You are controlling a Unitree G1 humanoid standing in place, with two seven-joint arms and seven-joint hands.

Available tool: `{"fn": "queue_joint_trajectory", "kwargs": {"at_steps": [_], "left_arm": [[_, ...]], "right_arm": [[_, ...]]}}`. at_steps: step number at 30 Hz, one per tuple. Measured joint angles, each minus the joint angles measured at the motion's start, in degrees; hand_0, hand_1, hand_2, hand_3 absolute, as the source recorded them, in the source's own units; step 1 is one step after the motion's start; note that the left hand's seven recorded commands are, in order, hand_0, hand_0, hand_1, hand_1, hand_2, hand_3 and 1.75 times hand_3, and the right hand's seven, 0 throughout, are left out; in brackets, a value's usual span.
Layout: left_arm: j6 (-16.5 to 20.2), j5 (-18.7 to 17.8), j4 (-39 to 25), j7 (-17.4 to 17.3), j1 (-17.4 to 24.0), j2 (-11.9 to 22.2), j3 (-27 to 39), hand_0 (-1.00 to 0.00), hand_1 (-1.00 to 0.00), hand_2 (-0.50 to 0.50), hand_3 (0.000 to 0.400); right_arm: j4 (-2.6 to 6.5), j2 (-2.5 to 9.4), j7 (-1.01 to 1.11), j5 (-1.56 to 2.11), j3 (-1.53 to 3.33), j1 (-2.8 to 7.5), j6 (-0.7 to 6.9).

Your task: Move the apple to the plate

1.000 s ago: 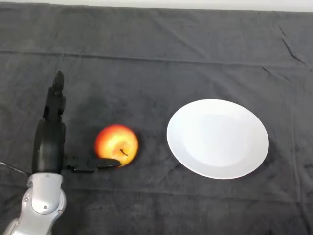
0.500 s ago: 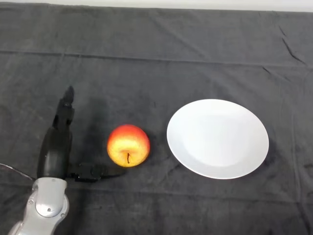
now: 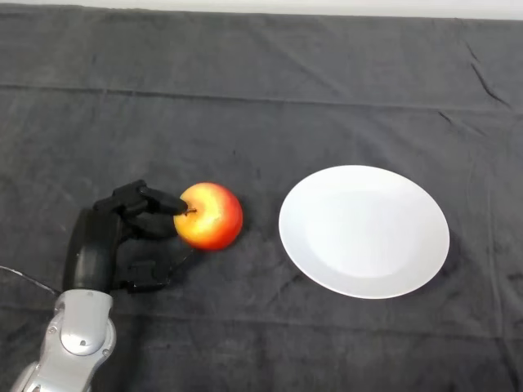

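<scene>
- The round red-and-yellow apple (image 3: 211, 216) sits on the desk (image 3: 261, 98), which is covered with a dark grey cloth; its stem end is turned toward the robot's left.
- The black left hand (image 3: 105, 241), on its silver-grey arm (image 3: 75, 343), comes in from the lower left and reaches the apple from that side.
- Its fingers (image 3: 155, 199) are curled over and touch the apple's upper left face, and the thumb (image 3: 147, 273) curls in lower down; the hand is closing round the fruit, though the thumb's contact cannot be told.
- The round white plate (image 3: 364, 231) lies on the cloth to the right of the apple, near it but apart, with a strip of dark cloth between them.
- Nothing lies on the plate.
</scene>
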Motion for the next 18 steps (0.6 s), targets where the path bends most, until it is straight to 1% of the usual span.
{"fn": "queue_joint_trajectory", "kwargs": {"at_steps": [4,7,13,16,17,18], "left_arm": [[1.3,0.0,-0.3,-0.1,0.0,0.0,0.0,-1.0,-1.0,0.0,0.4],[3.3,0.0,-2.0,-0.1,0.0,0.0,0.0,-1.0,-1.0,0.0,0.4],[6.2,0.3,-10.6,-0.1,0.0,0.5,0.0,-1.0,-1.0,0.0,0.4],[7.3,1.0,-13.5,0.1,0.0,0.5,0.0,-1.0,-1.0,0.0,0.4],[7.5,1.3,-13.8,0.1,0.0,0.5,0.0,-0.82,-1.0,0.09,0.4],[7.5,1.6,-13.9,0.2,0.0,0.5,-0.1,-0.34,-0.6,0.13,0.24]], "right_arm": [[0.0,0.0,-0.01,0.0,0.0,0.0,0.0],[0.0,0.0,-0.01,0.0,0.0,0.0,0.0],[0.0,0.0,-0.03,0.0,0.04,0.0,0.01],[0.0,0.0,-0.04,0.0,0.06,0.0,0.01],[0.0,0.0,-0.05,0.0,0.05,0.0,0.01],[0.0,0.0,-0.04,0.0,0.05,0.0,0.01]]}}
